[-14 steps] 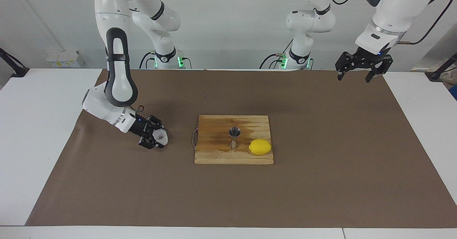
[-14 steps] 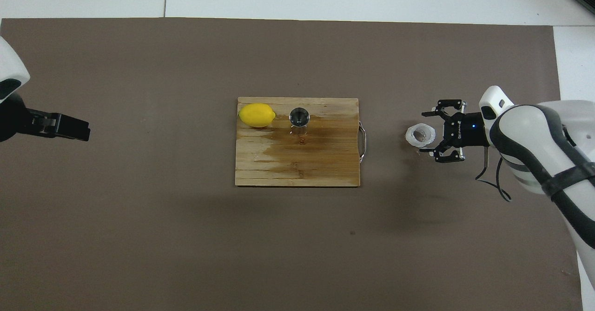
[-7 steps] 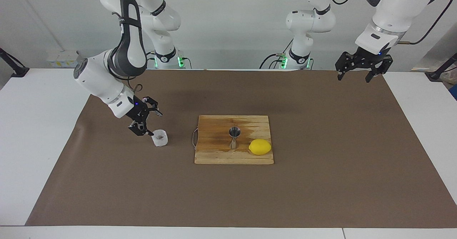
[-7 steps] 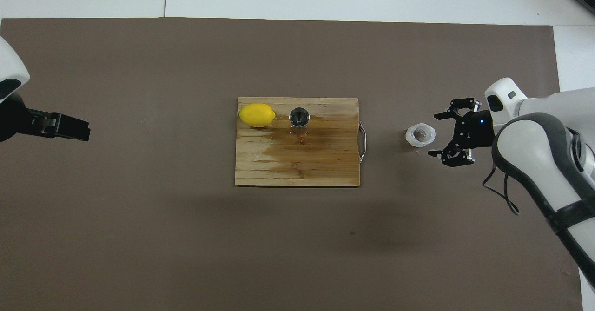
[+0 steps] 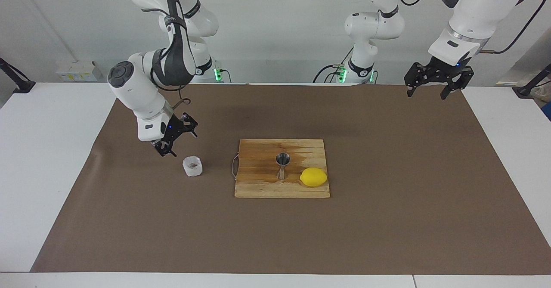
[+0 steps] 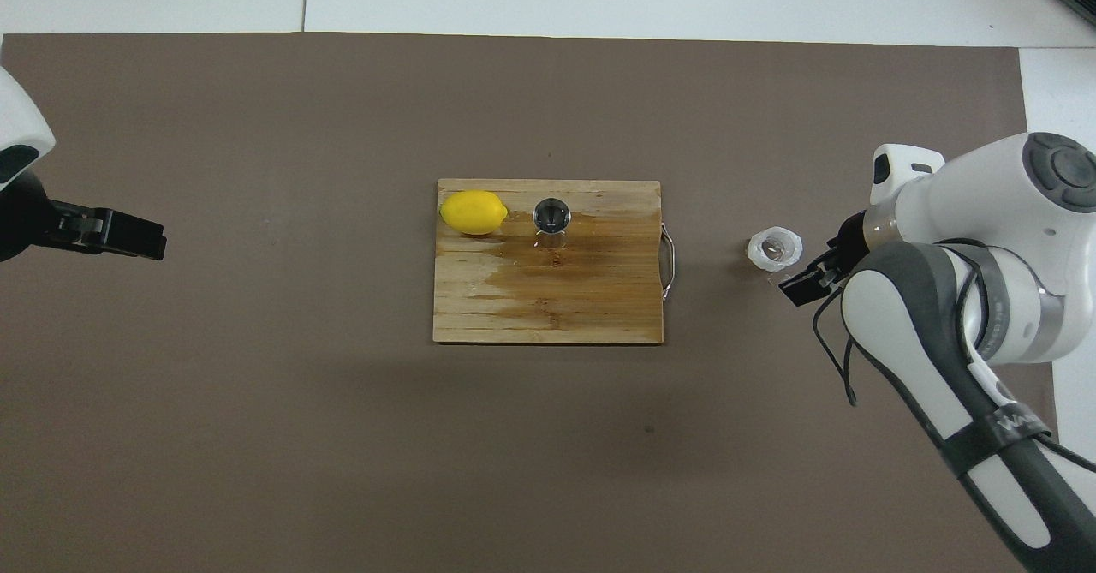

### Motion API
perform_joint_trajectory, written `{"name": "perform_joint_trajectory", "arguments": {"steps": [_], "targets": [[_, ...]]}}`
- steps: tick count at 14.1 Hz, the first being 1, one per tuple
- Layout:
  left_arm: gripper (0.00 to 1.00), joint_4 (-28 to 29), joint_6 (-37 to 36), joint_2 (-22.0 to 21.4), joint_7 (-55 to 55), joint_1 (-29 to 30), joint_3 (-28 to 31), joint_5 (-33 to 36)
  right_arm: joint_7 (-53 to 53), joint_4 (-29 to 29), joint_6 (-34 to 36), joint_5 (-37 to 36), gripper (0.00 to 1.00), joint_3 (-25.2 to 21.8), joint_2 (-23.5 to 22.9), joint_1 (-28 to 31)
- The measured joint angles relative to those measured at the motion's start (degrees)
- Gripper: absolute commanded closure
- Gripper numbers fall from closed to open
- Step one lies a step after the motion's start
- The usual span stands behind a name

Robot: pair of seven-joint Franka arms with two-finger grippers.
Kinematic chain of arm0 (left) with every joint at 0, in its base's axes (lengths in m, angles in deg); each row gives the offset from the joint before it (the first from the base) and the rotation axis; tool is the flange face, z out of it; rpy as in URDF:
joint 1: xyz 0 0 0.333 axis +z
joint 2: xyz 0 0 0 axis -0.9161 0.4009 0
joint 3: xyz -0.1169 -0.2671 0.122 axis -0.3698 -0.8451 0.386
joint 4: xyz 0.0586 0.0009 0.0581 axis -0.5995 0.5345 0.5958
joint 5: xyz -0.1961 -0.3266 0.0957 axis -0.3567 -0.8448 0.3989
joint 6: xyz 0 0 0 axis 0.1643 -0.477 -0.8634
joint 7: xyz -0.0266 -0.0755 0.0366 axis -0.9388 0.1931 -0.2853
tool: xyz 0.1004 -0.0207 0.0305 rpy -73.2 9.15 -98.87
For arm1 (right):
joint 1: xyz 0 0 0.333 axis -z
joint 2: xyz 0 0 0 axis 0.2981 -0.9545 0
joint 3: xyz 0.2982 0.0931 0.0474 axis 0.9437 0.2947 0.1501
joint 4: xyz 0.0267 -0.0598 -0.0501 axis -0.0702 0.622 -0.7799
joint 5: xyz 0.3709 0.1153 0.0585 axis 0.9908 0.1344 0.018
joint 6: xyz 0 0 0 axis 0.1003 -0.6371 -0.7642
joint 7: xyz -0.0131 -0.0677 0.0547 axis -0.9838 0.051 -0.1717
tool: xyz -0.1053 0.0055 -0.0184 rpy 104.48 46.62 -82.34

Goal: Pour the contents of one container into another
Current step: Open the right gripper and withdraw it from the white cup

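Observation:
The translucent whitish cup stands upright on the brown mat, beside the board toward the right arm's end; a brownish bit shows inside it. The steel jigger stands upright on the wooden board, next to a lemon; from above it shows as a dark round mouth. My right gripper is open and empty, raised over the mat just beside the cup and apart from it. In the overhead view the arm hides most of it and one finger shows. My left gripper is open and empty, and the left arm waits.
A yellow lemon lies on the board beside the jigger, toward the left arm's end. The board has a metal handle facing the cup. The brown mat covers most of the white table.
My right gripper, which was down around the cup at the mat, has lifted and drawn back toward the robots. The cup stays upright where it stood. The left arm has not moved.

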Motion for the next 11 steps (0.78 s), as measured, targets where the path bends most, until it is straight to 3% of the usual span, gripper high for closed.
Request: {"name": "perform_joint_trajectory", "arguments": {"steps": [6,11], "targets": [[0.00,0.0,0.0,0.0,0.0,0.0,0.0,0.0,28.2,-11.0,17.0,-2.7,0.00,0.1,1.3,-0.6],[0.00,0.0,0.0,0.0,0.0,0.0,0.0,0.0,37.7,-14.4,22.0,-2.8,0.00,0.0,9.1,-0.1]]}}
